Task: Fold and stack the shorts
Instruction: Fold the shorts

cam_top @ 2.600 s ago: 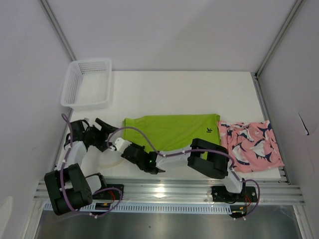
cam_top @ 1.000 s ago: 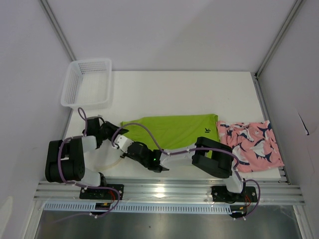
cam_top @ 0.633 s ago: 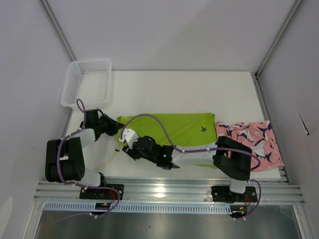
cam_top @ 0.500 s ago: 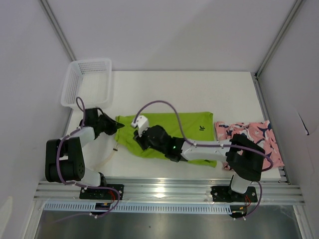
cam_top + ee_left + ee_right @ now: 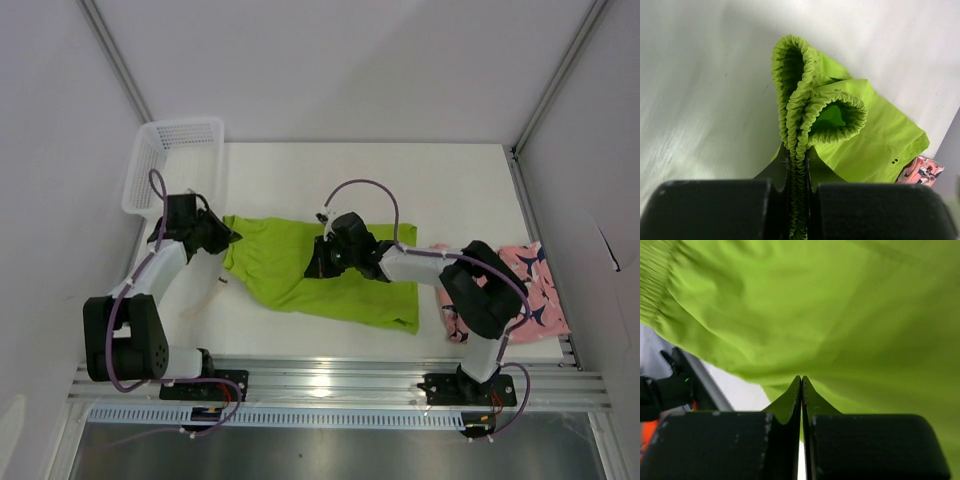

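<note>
Nearest us, one pair of green shorts [image 5: 290,278] lay slanted, their low corner close to the table's [image 5: 420,180] front edge. The left gripper [image 5: 799,186] was clamped on their gathered waistband [image 5: 799,107], and the right gripper [image 5: 318,262] was pinched shut on the fabric mid-garment. One pair of pink shorts [image 5: 525,295] lay bunched against the right edge. Beyond, open tabletop ran to the back wall, with one white basket [image 5: 170,128] at the far-left corner.

Seen from above, the right arm's elbow [image 5: 480,290] covers the left part of the pink shorts [image 5: 530,290], and both sets of jaws are too small and dark to read. The right wrist view shows the lime green shorts [image 5: 840,315] blurred and cut off on every side. In the left wrist view, the green waistband [image 5: 799,150] runs out of sight between the jaws at the bottom edge.
</note>
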Controlling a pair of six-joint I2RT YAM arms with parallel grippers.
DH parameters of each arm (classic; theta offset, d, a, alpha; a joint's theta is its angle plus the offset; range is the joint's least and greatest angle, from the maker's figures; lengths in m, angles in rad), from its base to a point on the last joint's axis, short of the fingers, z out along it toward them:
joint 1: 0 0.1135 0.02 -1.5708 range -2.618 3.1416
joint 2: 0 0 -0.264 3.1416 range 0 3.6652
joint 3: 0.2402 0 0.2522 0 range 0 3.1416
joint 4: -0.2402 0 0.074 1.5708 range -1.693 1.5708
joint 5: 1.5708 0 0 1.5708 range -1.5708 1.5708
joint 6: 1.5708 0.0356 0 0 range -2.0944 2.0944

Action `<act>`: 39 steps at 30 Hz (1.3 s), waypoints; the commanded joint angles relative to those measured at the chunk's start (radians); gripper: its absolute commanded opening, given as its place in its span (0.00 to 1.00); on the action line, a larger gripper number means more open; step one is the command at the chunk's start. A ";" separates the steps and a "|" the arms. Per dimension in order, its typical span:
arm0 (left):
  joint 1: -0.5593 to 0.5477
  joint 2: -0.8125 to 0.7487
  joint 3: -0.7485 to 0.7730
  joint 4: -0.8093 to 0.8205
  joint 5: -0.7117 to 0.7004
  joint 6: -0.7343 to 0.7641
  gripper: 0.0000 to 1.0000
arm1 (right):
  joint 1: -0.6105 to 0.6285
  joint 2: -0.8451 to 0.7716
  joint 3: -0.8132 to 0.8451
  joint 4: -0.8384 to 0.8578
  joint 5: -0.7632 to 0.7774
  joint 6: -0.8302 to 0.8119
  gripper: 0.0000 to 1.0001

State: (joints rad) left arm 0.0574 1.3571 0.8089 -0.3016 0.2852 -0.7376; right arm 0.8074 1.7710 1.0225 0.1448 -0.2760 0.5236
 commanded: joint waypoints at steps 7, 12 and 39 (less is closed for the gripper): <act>-0.033 0.013 0.130 -0.090 -0.067 0.083 0.00 | -0.048 0.225 0.217 -0.222 -0.606 0.139 0.00; -0.083 0.025 0.191 -0.119 -0.106 0.101 0.00 | -0.086 0.358 0.302 -0.267 -0.782 0.174 0.00; -0.215 0.077 0.404 -0.289 -0.326 0.158 0.00 | -0.136 0.415 0.237 -0.182 -0.847 0.329 0.00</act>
State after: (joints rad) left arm -0.1204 1.4376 1.1316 -0.5797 0.0090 -0.6075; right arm 0.6682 2.1685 1.2354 -0.0742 -1.0969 0.8078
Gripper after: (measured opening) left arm 0.056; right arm 0.002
